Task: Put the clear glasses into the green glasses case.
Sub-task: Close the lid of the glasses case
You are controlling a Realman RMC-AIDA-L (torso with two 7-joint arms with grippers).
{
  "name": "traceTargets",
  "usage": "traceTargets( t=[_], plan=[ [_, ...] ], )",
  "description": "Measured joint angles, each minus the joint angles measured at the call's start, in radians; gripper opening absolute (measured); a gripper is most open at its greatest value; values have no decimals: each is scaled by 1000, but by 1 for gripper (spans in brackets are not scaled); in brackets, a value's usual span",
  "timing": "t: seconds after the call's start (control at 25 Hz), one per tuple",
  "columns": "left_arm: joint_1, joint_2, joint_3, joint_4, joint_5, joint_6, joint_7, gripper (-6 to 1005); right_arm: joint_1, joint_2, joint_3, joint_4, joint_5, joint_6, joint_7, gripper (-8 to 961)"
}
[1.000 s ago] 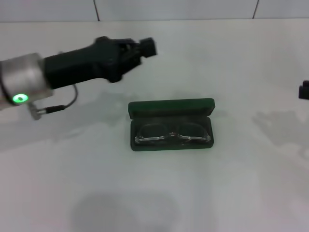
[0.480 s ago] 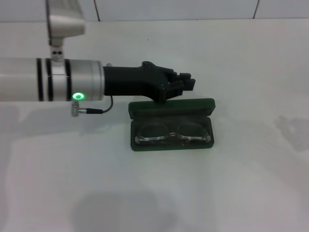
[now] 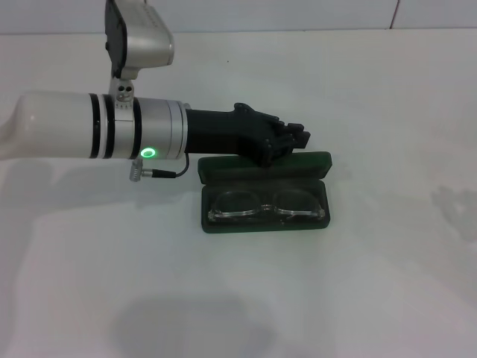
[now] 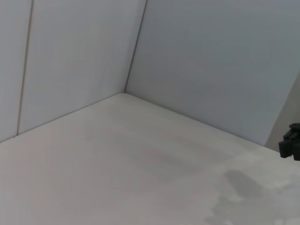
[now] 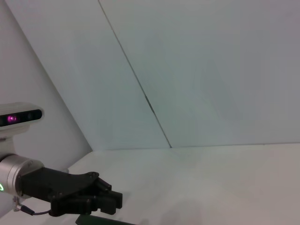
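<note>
**Operator:** Since a second ago I'm seeing the left gripper (image 3: 294,139) moving down and to the right from behind the case's left part; it's now hanging right over the back edge of the green glasses case (image 3: 265,192), at the raised lid.

**Spotter:** Fingers?

**Operator:** They're looking drawn together, holding nothing, seen from the head and from the right wrist (image 5: 110,200). The clear glasses (image 3: 266,206) are lying inside the open case, lenses side by side, frame running along the tray's front half.

**Spotter:** Room around it?

**Operator:** I'm seeing bare white table stretching in front of the case and out to both sides. Behind it, the wall's lower edge is sitting well back. The left arm is crossing above the table to the left of the case, its cable dangling just beside the case's rear left corner.

**Spotter:** Right gripper?

**Operator:** I'm not seeing it in the head view; only a small dark piece (image 4: 290,143) is showing at the edge of the left wrist view, fingers unreadable.
</note>
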Motion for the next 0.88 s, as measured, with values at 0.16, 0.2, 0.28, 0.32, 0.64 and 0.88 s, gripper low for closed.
traceTargets(
  t=[0.16,0.2,0.28,0.32,0.64,0.88],
  plan=[
    [6,1,-2,0,-3,-3,0,146,3,0,0,10,-1,3,-7,155],
    [7,2,-2,0,-3,-3,0,145,3,0,1,11,-2,3,-7,155],
    [11,3,-2,0,-3,-4,0,143,4,0,1,12,-2,3,-8,155],
    [13,3,-2,0,-3,-4,0,143,4,0,1,13,-2,3,-8,155],
    [20,7,0,-8,10,-6,-3,143,10,0,2,23,-2,4,-8,155],
    [25,7,1,-12,22,-6,-1,142,12,-1,2,25,-2,7,-8,154]
  ],
)
